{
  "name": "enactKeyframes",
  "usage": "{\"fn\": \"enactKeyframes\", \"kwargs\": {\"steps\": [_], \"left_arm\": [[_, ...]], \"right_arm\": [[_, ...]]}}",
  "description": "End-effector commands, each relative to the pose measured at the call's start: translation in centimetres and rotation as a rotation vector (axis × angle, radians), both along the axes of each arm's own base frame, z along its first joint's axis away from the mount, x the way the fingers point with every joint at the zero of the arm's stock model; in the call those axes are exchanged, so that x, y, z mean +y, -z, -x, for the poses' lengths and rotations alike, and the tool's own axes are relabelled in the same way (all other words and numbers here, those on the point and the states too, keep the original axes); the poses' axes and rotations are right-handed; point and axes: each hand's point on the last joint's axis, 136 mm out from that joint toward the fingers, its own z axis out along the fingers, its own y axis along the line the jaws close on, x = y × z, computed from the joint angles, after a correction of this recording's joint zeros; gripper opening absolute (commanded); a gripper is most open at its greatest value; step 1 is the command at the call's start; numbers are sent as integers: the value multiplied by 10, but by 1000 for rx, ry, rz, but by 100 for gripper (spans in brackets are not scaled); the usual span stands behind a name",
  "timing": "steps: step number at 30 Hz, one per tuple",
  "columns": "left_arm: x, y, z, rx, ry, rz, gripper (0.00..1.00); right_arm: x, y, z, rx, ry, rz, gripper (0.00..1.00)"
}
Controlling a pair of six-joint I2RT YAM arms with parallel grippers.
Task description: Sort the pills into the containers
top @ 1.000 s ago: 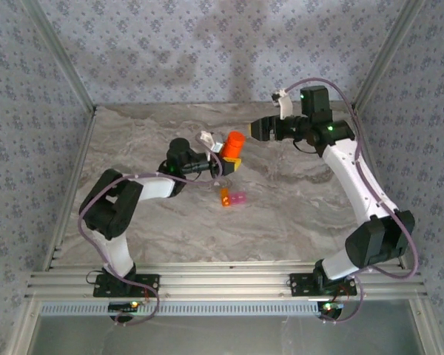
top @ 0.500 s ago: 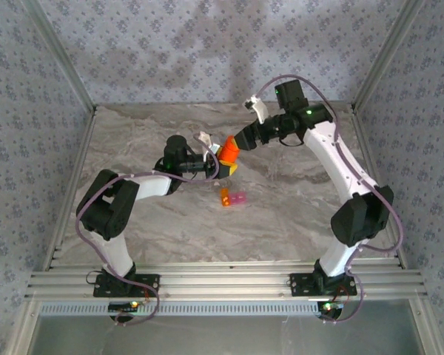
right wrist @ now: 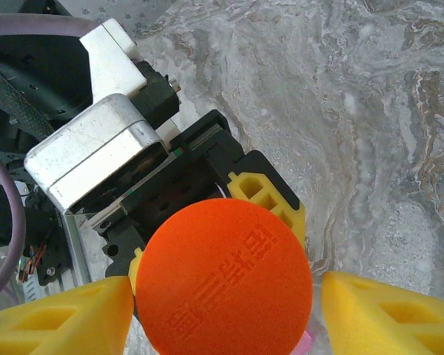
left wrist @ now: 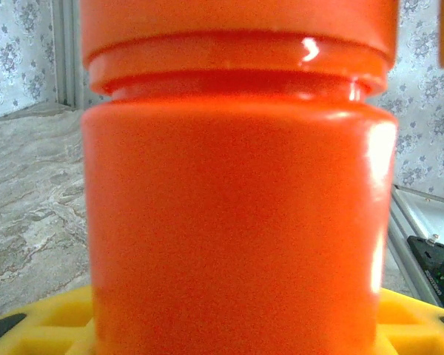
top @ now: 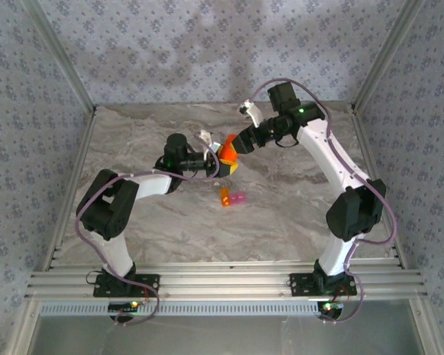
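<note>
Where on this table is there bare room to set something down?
Bare marble table runs across the near half, on the near side of the containers, and in the far left corner. The middle is crowded: the left end effector grips the orange bottle, and the right end effector straddles its cap.

Grey-beige marbled surface [top: 281,222], matte and evenly lit. Enclosed on three sides by walls [top: 207,52] papered in pale blue-grey with a small repeating floral motif. Framed at the corners by slanting aluminium posts [top: 59,55]; ribbed aluminium rails [top: 222,285] along the near edge. Soft, diffuse light, faint shadows across the back wall.
</note>
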Motion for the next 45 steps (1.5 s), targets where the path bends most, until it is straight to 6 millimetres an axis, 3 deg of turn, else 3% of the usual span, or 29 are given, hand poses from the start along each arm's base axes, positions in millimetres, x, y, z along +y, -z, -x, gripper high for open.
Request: {"fn": "enactKeyframes", "kwargs": {"steps": [1,7,17,24,33,38,45], "left_arm": [[-5,-13,1,-35,32,22,0],[-7,-11,2,-30,39,19,0],[-8,-12,2,-33,42,20,0],[-7,-14,-2,-49,25,10,0],[-8,-15,-5,-59,16,-8,0],[-9,-12,-9,-53,18,-21,0],[-11,-7,-12,-45,18,-25,0]], "right_arm": [[3,-6,1,-8,-16,-1,67],[5,-8,0,-6,-14,-12,62],[9,-2,5,29,-4,1,42],[9,7,-3,134,169,1,37],[11,38,-2,292,504,-30,37],[16,53,2,315,560,-29,38],[13,45,1,315,561,-43,39]]}}
